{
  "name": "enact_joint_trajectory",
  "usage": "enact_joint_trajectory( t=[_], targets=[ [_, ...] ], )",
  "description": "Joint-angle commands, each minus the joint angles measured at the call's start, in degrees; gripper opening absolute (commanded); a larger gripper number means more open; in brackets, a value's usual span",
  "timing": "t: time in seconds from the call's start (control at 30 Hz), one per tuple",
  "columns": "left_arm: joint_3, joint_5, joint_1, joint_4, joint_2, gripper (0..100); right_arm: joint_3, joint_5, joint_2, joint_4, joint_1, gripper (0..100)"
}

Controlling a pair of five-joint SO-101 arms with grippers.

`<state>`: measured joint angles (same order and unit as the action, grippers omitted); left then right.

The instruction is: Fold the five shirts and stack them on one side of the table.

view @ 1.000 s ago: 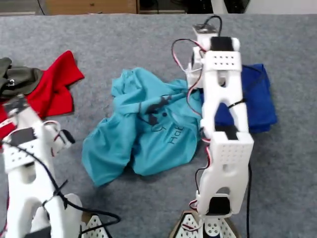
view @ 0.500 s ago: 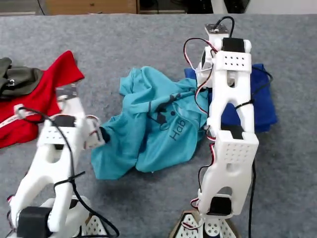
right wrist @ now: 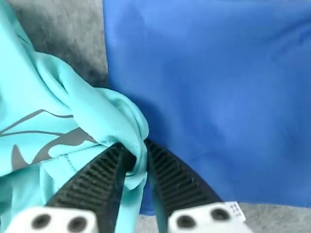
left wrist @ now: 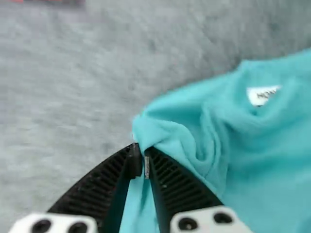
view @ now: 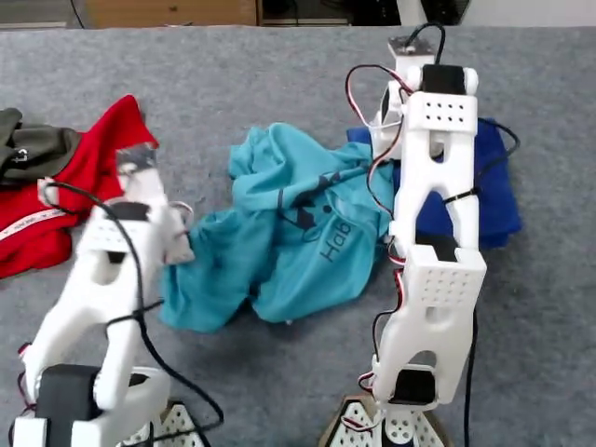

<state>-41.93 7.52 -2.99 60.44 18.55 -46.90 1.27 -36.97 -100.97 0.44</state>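
Teal shirt (view: 289,233) lay crumpled mid-table, touching the folded blue shirt (view: 489,186). Left gripper (left wrist: 140,162) and right gripper (right wrist: 138,155) each pinched its edge. Step judged: spreading flat; next calls for pulling apart.

Open worktop (view: 233,84) along far edge & front right; teal shirt (view: 298,247) mid, blue shirt (view: 494,191) right, red shirt (view: 93,172) left block the rest.
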Motion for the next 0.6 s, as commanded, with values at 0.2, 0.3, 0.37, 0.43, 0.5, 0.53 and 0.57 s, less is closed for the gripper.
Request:
enact_joint_trajectory(
  t=[0.2, 0.3, 0.37, 0.43, 0.5, 0.53, 0.57],
  targets=[
    [46.59, 6.59, -22.95, 19.52, -0.04, 2, 11.65, -0.26, 8.57, -1.49, -6.64, 0.2],
    [57.49, 6.77, -22.68, 23.56, -1.89, 2, 23.60, -0.18, 13.93, -1.41, -13.93, 0.2],
    [62.51, 6.77, -21.63, 24.62, -3.74, 2, 29.67, 0.09, 18.24, -0.97, -19.12, 0.2],
    [66.37, 6.77, -20.84, 24.62, -6.11, 2, 34.15, 0.18, 23.43, -0.88, -25.01, 0.2],
    [69.89, 7.03, -20.48, 24.44, -9.10, 2, 37.58, 1.14, 29.05, -0.88, -31.08, 0.2],
    [71.74, 7.82, -20.22, 24.44, -10.77, 2, 38.90, 2.11, 31.69, -0.88, -34.15, 0.2],
    [73.58, 8.79, -19.52, 24.44, -12.62, 2, 40.04, 3.16, 33.98, -0.79, -37.05, 0.2]
  ],
)
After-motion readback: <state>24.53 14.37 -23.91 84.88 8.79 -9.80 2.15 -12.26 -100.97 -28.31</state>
